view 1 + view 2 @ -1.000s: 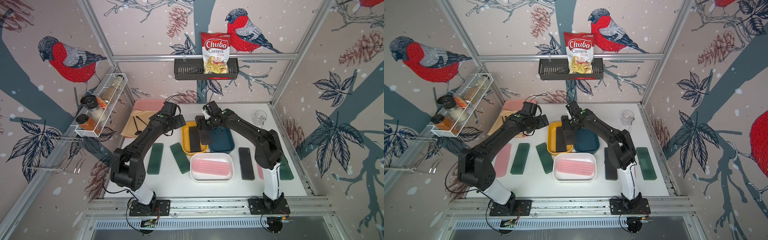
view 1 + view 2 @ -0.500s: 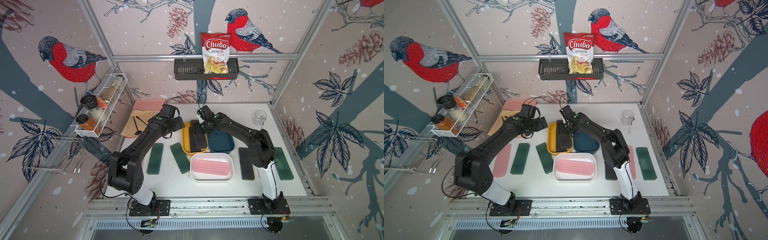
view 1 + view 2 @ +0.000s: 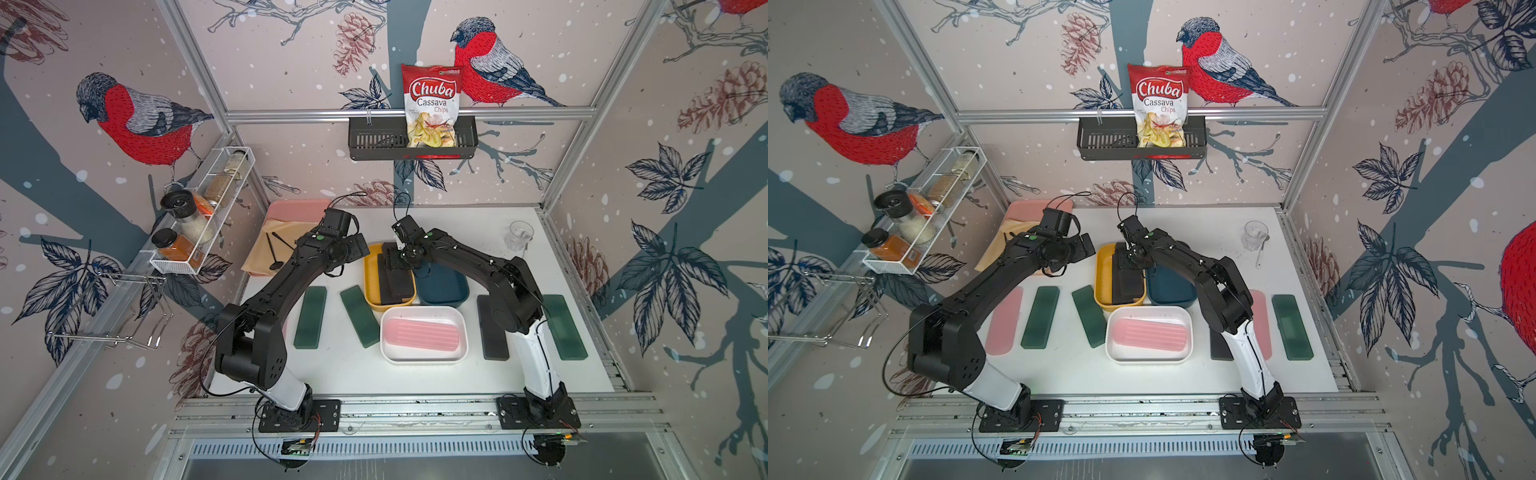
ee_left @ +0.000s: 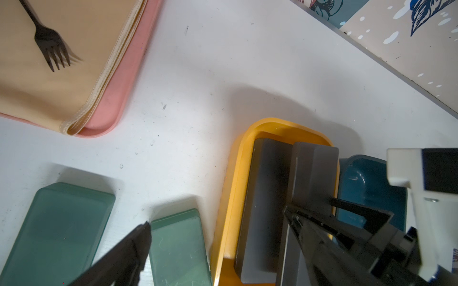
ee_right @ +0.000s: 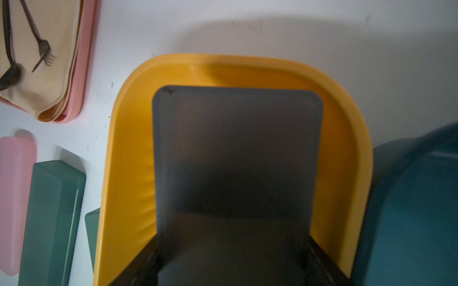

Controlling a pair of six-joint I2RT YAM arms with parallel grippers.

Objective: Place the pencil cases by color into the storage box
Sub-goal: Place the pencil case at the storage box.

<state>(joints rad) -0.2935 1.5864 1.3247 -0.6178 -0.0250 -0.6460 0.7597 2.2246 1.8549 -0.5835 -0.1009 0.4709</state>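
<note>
My right gripper (image 3: 394, 261) is shut on a black pencil case (image 5: 235, 153) and holds it tilted over the yellow tub (image 3: 368, 276), one of three storage box tubs. Another black case (image 4: 267, 198) lies inside that tub. The white tub (image 3: 424, 358) holds a pink case (image 3: 419, 336). The dark blue tub (image 3: 442, 286) holds no case that I can see. My left gripper (image 3: 358, 249) hangs open beside the yellow tub's far left corner, holding nothing. On the table lie green cases (image 3: 309, 318) (image 3: 359, 309) (image 3: 563, 326), a black case (image 3: 492, 328) and pink cases (image 3: 1005, 322) (image 3: 1260, 320).
A pink tray (image 3: 291, 205) with a tan cloth, fork and spoon sits at the back left. A clear glass (image 3: 519, 235) stands at the back right. A spice rack (image 3: 203, 208) and a chips basket (image 3: 411, 143) hang on the walls.
My right gripper has carried the black case leftward from the gap between the yellow and blue tubs to over the yellow tub. The left arm has shifted only slightly.
</note>
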